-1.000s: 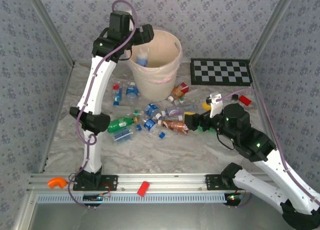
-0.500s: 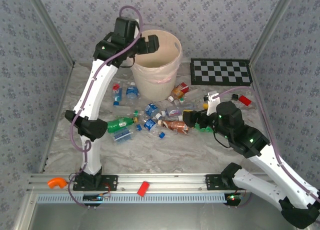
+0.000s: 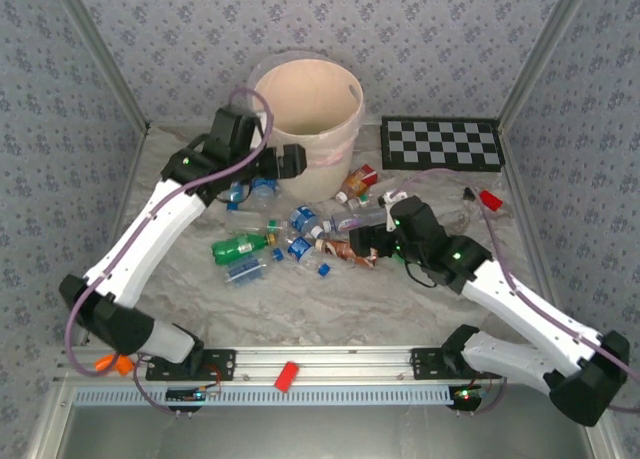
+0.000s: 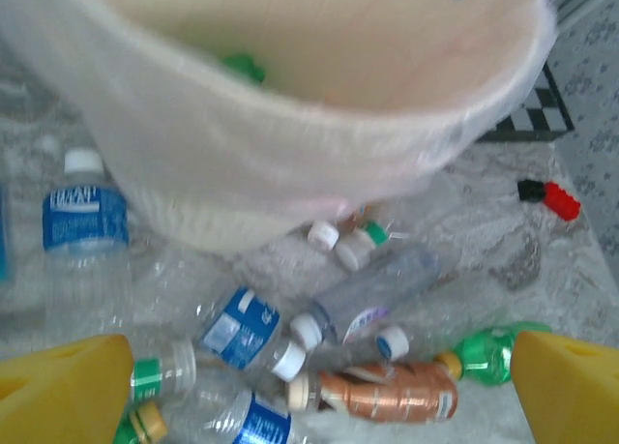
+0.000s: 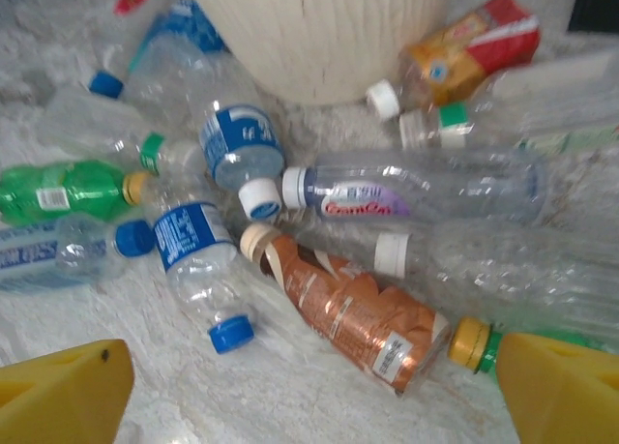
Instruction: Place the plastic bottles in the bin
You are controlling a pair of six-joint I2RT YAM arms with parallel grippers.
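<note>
Several crushed plastic bottles lie in front of the peach bin point(image 3: 335, 99): a green one point(image 3: 238, 247), a brown one point(image 3: 349, 251) and clear ones with blue labels point(image 3: 300, 219). My left gripper point(image 3: 290, 164) hangs open beside the bin's front left wall point(image 4: 290, 144), its yellow fingers point(image 4: 63, 391) wide apart above the bottles and empty. A green cap point(image 4: 242, 69) shows inside the bin. My right gripper point(image 3: 362, 244) is open and well above the table. The brown bottle point(image 5: 353, 313) lies below, between its fingers point(image 5: 561, 396), untouched.
A checkerboard point(image 3: 441, 144) lies at the back right with a small red block point(image 3: 489, 198) near it. A bottle with a red-orange label point(image 3: 360, 179) rests against the bin. The patterned walls close in on both sides. A red piece point(image 3: 286, 375) sits on the front rail.
My left arm has swung down from above the bin's rim to its front left side; the bottle seen at the rim is gone. My right arm has come down towards the brown bottle, still well above it.
</note>
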